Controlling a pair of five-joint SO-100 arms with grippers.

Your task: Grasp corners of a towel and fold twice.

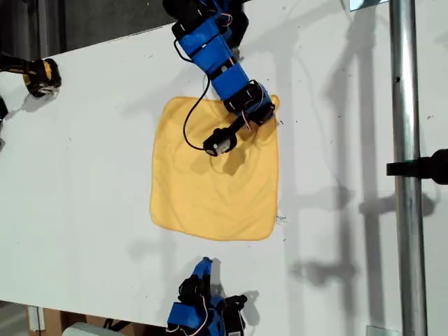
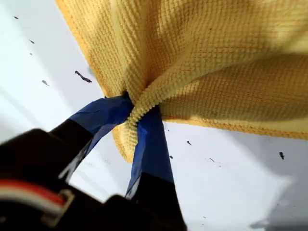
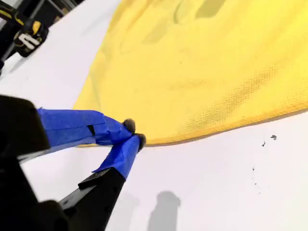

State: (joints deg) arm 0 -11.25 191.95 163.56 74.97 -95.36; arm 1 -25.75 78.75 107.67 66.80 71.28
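My first pincer (image 2: 134,113) pinching towel (image 1: 213,178) corner (image 2: 126,139); my second pincer (image 3: 134,134) pressed together, empty.

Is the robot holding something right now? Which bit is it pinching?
Yes. My first gripper is pinching the yellow towel by one corner. My second gripper is shut beside the towel's edge, holding nothing.

Yellow-orange towel (image 1: 213,182), blue fingers (image 2: 149,144)

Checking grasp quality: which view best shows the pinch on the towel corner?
The first wrist view: my first gripper is shut on a bunched towel corner. The exterior view hides it under the arm; the second wrist view misses it.
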